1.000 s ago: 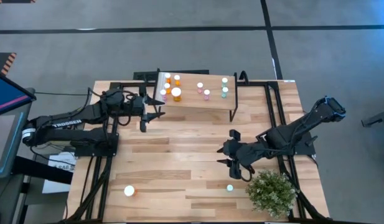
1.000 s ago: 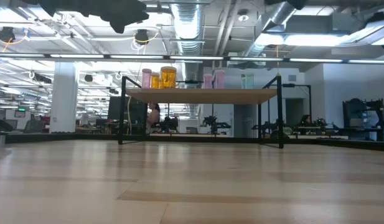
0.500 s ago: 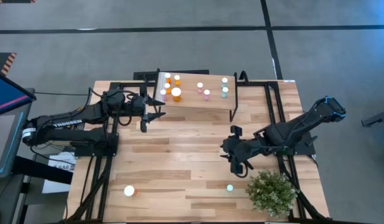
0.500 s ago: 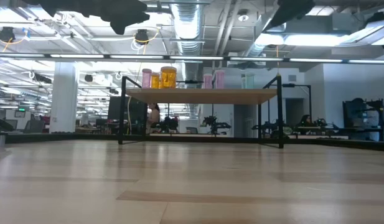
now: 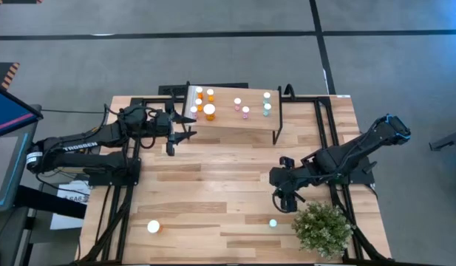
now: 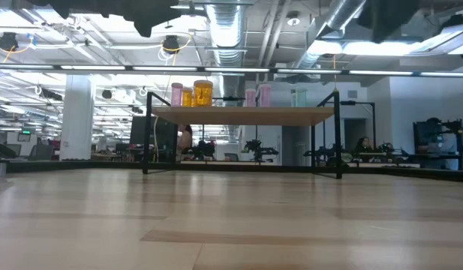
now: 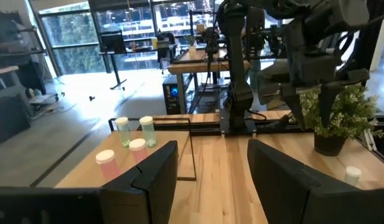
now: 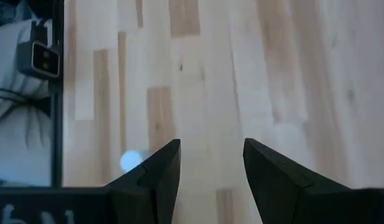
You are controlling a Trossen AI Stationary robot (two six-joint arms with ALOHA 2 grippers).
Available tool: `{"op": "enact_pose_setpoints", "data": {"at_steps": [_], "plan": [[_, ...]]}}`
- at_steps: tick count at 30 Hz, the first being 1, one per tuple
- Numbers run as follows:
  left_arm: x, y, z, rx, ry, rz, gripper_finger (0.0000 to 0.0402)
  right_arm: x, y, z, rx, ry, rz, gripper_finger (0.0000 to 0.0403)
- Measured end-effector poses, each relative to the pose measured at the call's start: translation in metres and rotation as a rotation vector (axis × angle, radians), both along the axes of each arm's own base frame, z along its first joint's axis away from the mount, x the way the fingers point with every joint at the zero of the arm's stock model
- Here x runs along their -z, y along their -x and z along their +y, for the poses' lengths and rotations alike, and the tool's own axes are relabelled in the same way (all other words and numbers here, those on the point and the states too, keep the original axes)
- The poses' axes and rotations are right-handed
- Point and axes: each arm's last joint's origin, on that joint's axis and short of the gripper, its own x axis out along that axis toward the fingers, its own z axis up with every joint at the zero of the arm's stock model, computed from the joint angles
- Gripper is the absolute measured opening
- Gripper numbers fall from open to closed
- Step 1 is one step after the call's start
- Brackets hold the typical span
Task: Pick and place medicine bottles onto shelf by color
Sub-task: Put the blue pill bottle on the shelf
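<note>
Progress looking mostly done: small raised light-wood shelf on thin black legs (image 5: 235,114) is already carrying the bulk of the white-capped medicine bottles, mostly grouped by colour. Orange ones (image 5: 208,111) are sitting near the white ribbed end, along with one pink, two pink ones (image 5: 241,107) in the middle, teal-green ones (image 5: 267,106) at the far end.

Two bottles are still lying on the big wooden tabletop (image 5: 213,185): a white-capped orange bottle (image 5: 153,227) near the front-left corner, and a small teal-green bottle (image 5: 273,222) just beside the green potted plant (image 5: 321,228).

Right gripper (image 5: 284,201) is hanging over the table near the teal-green bottle, pointing down at the boards; its fingers (image 8: 148,180) are standing spread with nothing between them. Judging by position, that bottle looks like its next pick.

Left gripper (image 5: 177,137) is hovering just beside the shelf's ribbed end, wrist roughly level, facing across the table. Its fingers (image 7: 151,177) are spread too, holding nothing.
</note>
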Motion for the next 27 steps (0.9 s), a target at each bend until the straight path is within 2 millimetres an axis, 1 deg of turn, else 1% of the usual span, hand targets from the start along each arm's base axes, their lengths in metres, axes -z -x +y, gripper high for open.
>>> {"op": "enact_pose_setpoints", "data": {"at_steps": [4,10,14,18,21,24,27], "plan": [[0.0,0.0,0.0,0.001,0.036,-0.004,0.0182,0.002,0.002,0.004,-0.017,-0.031,0.03,0.0196],[0.001,-0.001,-0.005,0.056,0.065,0.01,0.0182,0.005,0.003,0.012,-0.056,-0.022,0.044,0.0196],[0.0,-0.002,-0.011,0.058,0.023,0.004,0.0182,0.005,0.005,0.015,-0.072,-0.019,0.044,0.0196],[-0.003,0.003,-0.014,0.03,0.004,-0.012,0.0182,0.005,0.007,0.019,-0.098,-0.033,0.05,0.0196],[-0.002,0.006,-0.018,0.058,0.001,0.012,0.0182,0.007,0.008,0.027,-0.128,-0.036,0.043,0.0196],[0.0,0.01,-0.024,0.073,0.008,0.029,0.0182,0.015,0.004,0.041,-0.161,-0.044,0.051,0.0196],[0.012,0.013,-0.03,0.089,0.02,0.024,0.0182,0.024,-0.002,0.054,-0.194,-0.064,0.055,0.0196]]}}
